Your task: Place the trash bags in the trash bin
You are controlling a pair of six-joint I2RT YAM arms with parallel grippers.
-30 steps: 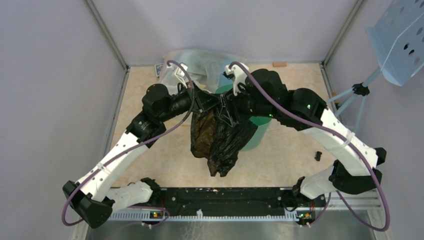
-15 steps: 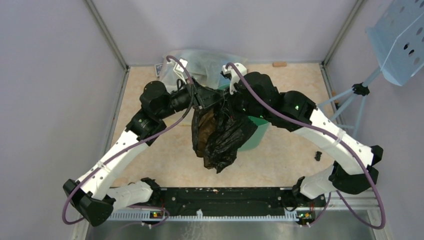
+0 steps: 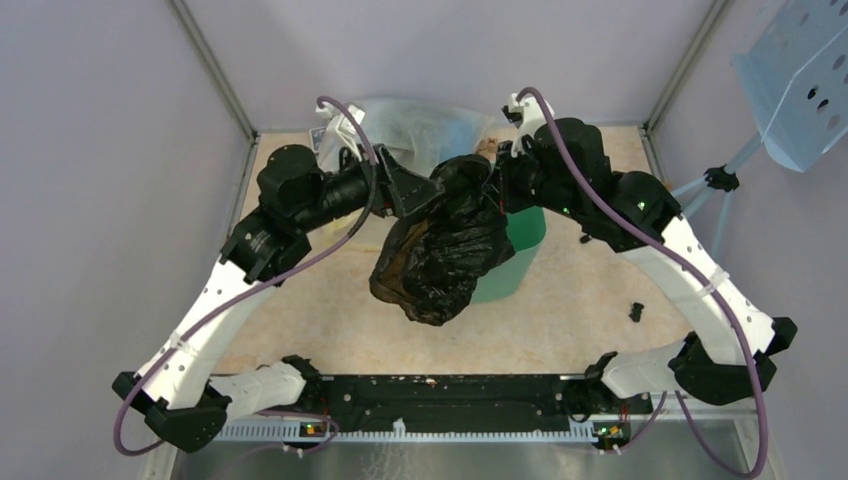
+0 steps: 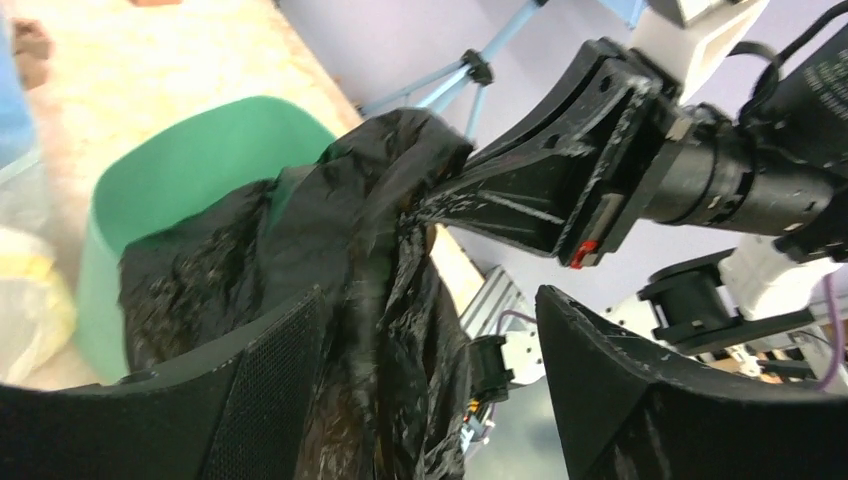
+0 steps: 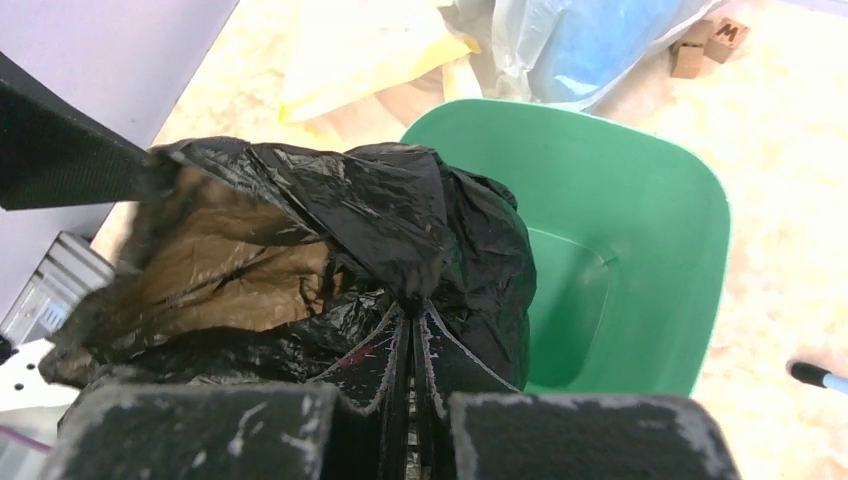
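Observation:
The black crinkled trash bag (image 3: pixel 440 255) hangs in the air, bunched, over the near-left rim of the mint-green trash bin (image 3: pixel 522 232). My right gripper (image 5: pixel 412 312) is shut on a pinched fold of the bag (image 5: pixel 350 225), just above the bin's mouth (image 5: pixel 620 230). My left gripper (image 4: pixel 430 295) stands open; the bag's film (image 4: pixel 385 300) hangs between its fingers and rests against the left finger (image 4: pixel 270 385). In the top view the left gripper (image 3: pixel 415 190) sits just left of the right gripper (image 3: pixel 497 180).
A large translucent bag with blue contents (image 3: pixel 420 125) lies behind the bin. Small wooden blocks (image 5: pixel 705 45) sit near the back wall. A pale blue perforated tray on a tripod (image 3: pixel 800 70) stands at the right. A small black piece (image 3: pixel 637 312) lies on the floor.
The left gripper has opened and let go of the bag. The right gripper, shut on the bag, has moved back toward the bin's mouth.

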